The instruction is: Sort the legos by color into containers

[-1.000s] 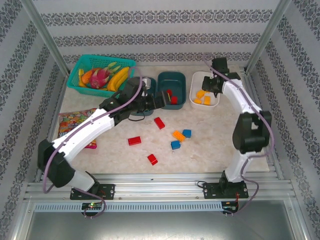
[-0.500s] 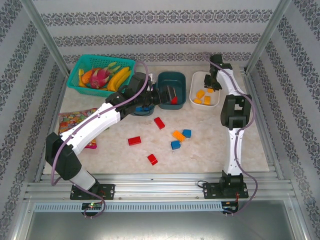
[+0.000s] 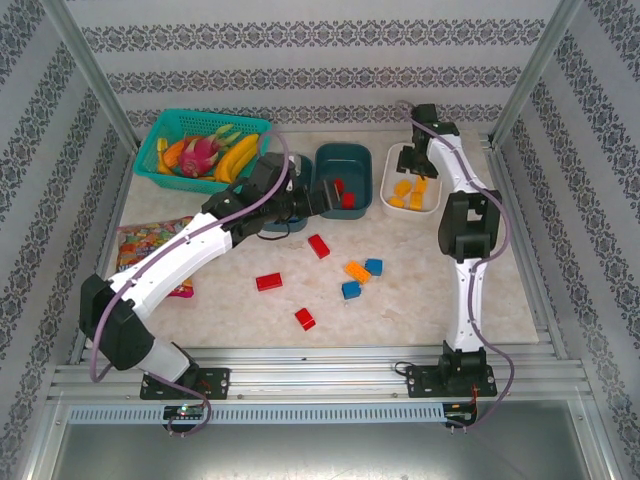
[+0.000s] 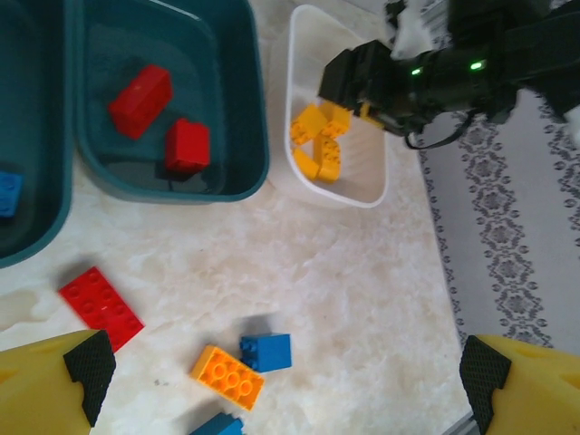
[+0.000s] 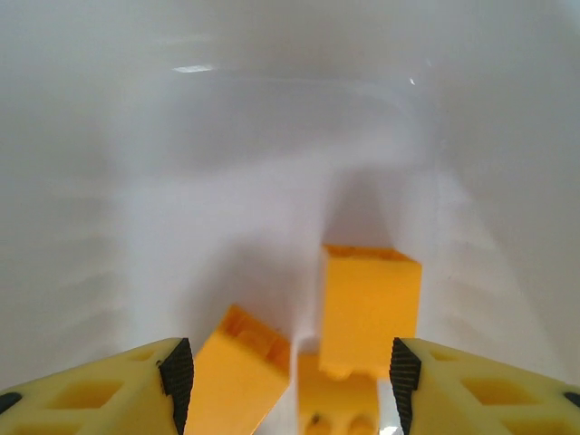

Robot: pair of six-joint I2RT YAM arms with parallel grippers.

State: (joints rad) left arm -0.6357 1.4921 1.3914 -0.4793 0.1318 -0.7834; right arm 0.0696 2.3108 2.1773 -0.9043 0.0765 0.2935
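My right gripper (image 3: pixel 409 162) hangs over the white tub (image 3: pixel 430 209), jaws open. In the right wrist view the open gripper (image 5: pixel 290 385) is just above three orange-yellow bricks; one (image 5: pixel 370 308) stands on end, free of both pads. My left gripper (image 3: pixel 316 200) is at the near rim of the middle teal tub (image 3: pixel 345 153), wide open (image 4: pixel 283 385) and holding nothing. That tub (image 4: pixel 237 109) holds two red bricks (image 4: pixel 140 95). The left teal tub (image 4: pixel 36 240) shows a blue brick (image 4: pixel 7 195). Loose on the table lie red (image 3: pixel 319 246), (image 3: pixel 268 282), (image 3: pixel 305 319), orange (image 3: pixel 357 271) and blue (image 3: pixel 374 267), (image 3: pixel 351 290) bricks.
A light teal mesh basket (image 3: pixel 165 125) with toy fruit stands at the back left. A colourful candy bag (image 3: pixel 150 243) lies by the left edge, partly under my left arm. Metal frame posts rise at both back corners.
My right gripper opened over the white tub and an orange-yellow brick left its jaws. The right arm folded closer to the tub. My left arm swung toward the middle tub and back.
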